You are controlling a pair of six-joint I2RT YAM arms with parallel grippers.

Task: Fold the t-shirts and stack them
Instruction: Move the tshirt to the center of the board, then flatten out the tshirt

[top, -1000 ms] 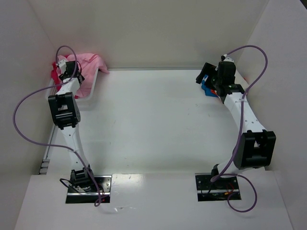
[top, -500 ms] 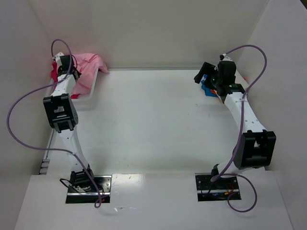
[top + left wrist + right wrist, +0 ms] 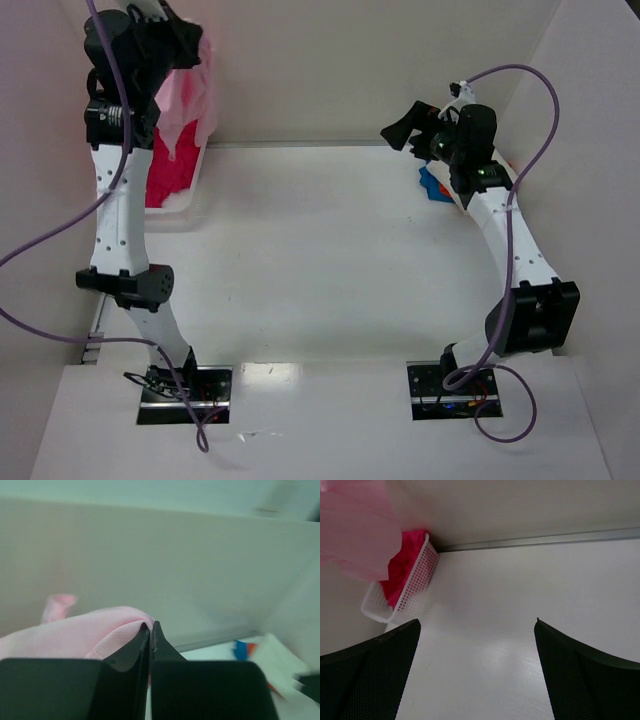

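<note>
One white lattice basket sits at the far left corner of the worktop; two t-shirts are at it. The left gripper hangs high above the basket, its two fingers pressed together and clamped on a fold of the one light pink t-shirt, which dangles from the grip down toward the basket's rim; the left wrist view shows the pink cloth pinched at the closed tips. One magenta-red t-shirt lies inside the basket, bunched against its wall. The right gripper hovers well to the right of the basket, over bare worktop, jaws wide apart and holding nothing. Farthest from the basket, by the right wall, lies one small heap of cloth showing blue and orange; how many shirts it holds cannot be told.
</note>
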